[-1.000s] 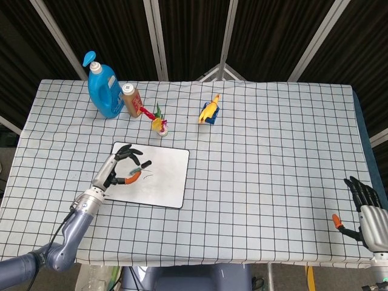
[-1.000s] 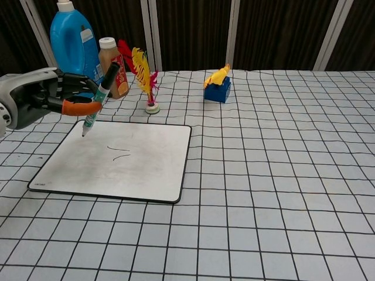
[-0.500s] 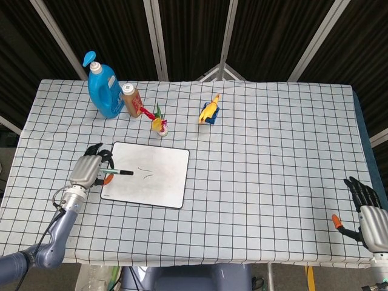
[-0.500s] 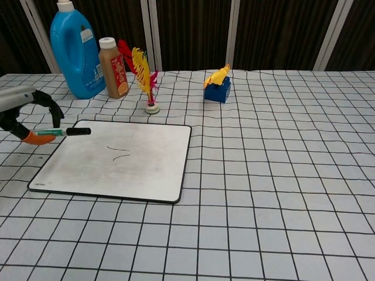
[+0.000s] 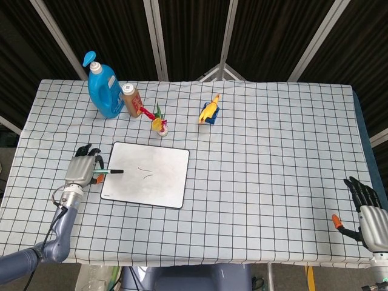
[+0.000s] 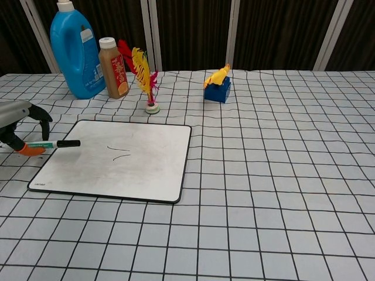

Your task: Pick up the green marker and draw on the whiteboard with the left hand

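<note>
One green marker [image 6: 54, 144] pinched in left hand [image 5: 80, 171], lying level, capped end over whiteboard [image 5: 147, 182] edge (right hand [image 5: 365, 210] idle, fingers spread).

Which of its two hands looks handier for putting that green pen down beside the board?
The left hand: it holds the green marker at the whiteboard's left edge. The right hand is empty at the near right corner.

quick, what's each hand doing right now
Left hand: holding the green marker with a black cap.
Right hand: open, holding nothing.
</note>
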`<state>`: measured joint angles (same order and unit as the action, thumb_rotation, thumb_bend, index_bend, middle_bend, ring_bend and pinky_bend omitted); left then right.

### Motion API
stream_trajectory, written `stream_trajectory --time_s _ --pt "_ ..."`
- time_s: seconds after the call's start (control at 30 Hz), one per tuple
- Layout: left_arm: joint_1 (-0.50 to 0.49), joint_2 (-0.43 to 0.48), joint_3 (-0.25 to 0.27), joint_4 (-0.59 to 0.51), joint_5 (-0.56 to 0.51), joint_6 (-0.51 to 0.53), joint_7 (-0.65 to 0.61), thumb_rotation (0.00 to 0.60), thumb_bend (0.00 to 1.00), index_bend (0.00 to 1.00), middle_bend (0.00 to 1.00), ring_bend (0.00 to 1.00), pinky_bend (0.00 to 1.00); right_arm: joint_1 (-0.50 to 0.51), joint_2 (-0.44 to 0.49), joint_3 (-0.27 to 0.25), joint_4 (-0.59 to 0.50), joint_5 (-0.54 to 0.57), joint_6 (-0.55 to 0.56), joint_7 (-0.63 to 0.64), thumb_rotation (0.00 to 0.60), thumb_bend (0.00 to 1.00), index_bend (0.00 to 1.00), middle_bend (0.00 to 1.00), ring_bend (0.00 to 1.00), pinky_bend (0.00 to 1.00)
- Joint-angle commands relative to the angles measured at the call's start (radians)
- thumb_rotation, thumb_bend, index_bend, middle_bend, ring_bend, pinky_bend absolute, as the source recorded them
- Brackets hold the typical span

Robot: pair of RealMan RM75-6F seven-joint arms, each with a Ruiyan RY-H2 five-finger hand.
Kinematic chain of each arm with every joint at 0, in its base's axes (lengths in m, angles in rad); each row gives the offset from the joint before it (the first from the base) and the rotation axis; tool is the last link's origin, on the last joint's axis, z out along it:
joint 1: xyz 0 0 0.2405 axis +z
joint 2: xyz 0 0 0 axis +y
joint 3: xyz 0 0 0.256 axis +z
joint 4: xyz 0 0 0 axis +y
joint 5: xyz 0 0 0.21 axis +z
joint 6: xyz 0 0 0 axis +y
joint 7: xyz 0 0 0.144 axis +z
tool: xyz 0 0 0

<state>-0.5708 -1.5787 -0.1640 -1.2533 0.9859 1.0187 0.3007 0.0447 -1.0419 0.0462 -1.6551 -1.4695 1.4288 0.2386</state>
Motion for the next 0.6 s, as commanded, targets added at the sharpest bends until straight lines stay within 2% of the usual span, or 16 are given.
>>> stream_trajectory --time_s 0.03,0.2,0.33,0.6 --pt "0.002 0.0 0.0 -0.002 0.002 0.0 -0.002 0.6 0.3 0.5 0.0 0.0 0.0 -0.001 0.0 -0.001 0.0 -0.001 0.001 0.0 0.6 0.35 0.0 0.0 0.0 0.0" --pt "0.01 0.017 -0.001 -0.024 0.004 -0.005 -0.015 0.6 0.27 0.44 0.0 0.0 0.0 -0.002 0.001 -0.001 -0.001 -0.002 0.002 0.0 0.6 0.35 0.0 0.0 0.0 0.0" --pt "0.024 0.044 -0.008 -0.063 -0.006 0.0 -0.031 0.6 0.26 0.43 0.0 0.0 0.0 -0.001 0.002 -0.001 -0.002 -0.003 0.002 0.001 0.6 0.35 0.0 0.0 0.0 0.0" --pt "0.08 0.152 -0.003 -0.216 0.018 0.059 -0.065 0.6 0.26 0.38 0.0 0.0 0.0 -0.002 0.004 -0.003 -0.005 -0.005 0.002 -0.002 0.6 0.35 0.0 0.0 0.0 0.0"
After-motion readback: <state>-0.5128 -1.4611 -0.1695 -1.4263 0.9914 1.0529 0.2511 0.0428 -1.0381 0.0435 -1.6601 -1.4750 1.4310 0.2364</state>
